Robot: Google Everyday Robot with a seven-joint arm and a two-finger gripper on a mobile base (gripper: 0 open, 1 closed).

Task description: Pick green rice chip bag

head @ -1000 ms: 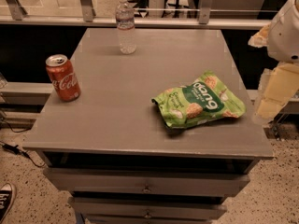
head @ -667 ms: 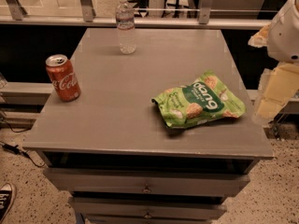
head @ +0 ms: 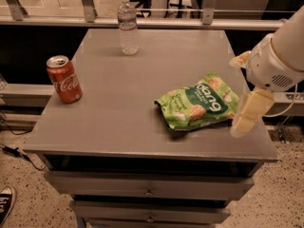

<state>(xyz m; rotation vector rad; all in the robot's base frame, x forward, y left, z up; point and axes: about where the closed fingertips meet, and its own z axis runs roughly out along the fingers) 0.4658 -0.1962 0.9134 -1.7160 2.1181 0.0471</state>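
The green rice chip bag (head: 198,107) lies flat on the right half of the grey table (head: 118,113), a light-green foil bag with a dark band and white "dang" lettering. My gripper (head: 242,87) hangs at the right edge of the table, just right of the bag. Its two cream fingers (head: 248,112) are spread apart, one above the bag's far right corner and one by its near right corner. The gripper is open and holds nothing.
A red Coca-Cola can (head: 64,79) stands at the table's left side. A clear water bottle (head: 128,26) stands at the back centre. A railing (head: 142,22) runs behind the table. Drawers (head: 149,191) sit below the front edge.
My gripper has moved left and slightly down, closer to the bag's right edge. The bag, can and bottle have not moved.
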